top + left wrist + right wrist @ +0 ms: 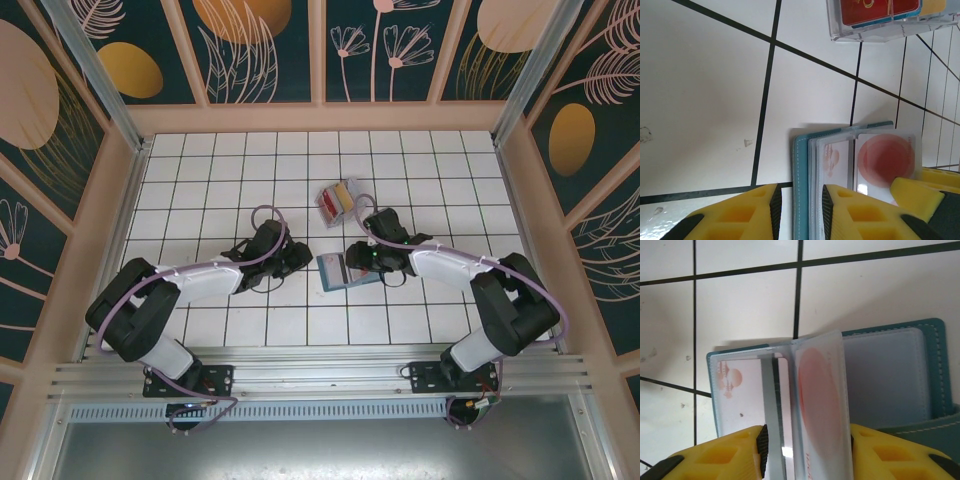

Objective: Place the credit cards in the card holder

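The teal card holder lies open on the tiles between both grippers. My left gripper is open just short of its stitched edge. Both pads stand off over bare tile. My right gripper is open around a raised clear page holding a pale credit card with a red disc. The right pad touches it and the left pad stands apart. Another pale card sits in the neighbouring pocket. Red and yellow cards lie in a clear box.
The clear plastic box sits about one tile beyond the holder. White tiled floor spreads to both sides, bounded by wood-framed, patterned walls. One yellow finger of the right gripper shows in the left wrist view, over the red-disc card's corner.
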### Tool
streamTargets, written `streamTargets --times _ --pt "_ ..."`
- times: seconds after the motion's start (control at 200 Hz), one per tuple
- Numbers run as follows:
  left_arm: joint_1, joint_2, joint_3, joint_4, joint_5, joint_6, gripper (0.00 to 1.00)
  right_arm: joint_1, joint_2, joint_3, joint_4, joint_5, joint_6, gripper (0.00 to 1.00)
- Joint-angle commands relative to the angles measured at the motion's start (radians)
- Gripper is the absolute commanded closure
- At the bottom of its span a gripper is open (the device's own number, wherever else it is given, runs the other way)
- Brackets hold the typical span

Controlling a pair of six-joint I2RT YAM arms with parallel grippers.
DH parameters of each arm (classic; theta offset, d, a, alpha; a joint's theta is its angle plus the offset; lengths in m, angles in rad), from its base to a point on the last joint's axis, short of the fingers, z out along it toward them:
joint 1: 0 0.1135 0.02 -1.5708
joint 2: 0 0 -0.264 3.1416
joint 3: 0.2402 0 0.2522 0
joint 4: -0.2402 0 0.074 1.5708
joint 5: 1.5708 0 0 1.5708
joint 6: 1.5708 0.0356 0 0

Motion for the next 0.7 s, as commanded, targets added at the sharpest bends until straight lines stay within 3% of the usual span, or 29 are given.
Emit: streamTargets --times 0.0,0.315,0.571,0.691 --pt "-0.001 0.011 0.022 -0.015 0.012 0.026 0.69 0.019 -0.03 0.004 0.028 -0.044 0.011 0.56" --pt "-0.001 -0.023 0.027 -0.033 -0.013 0.029 0.69 0.066 0.023 0.028 0.139 -0.207 0.066 0.52" --pt "0.0 -0.04 0.039 -0.063 -0.031 0.051 0.69 0.031 -0.025 0.041 -0.066 0.066 -0.014 0.5" --pt "-0.001 -0.001 0.08 -0.067 -0.002 0.076 0.69 0.0 -0.055 0.03 -0.105 0.139 -0.034 0.49"
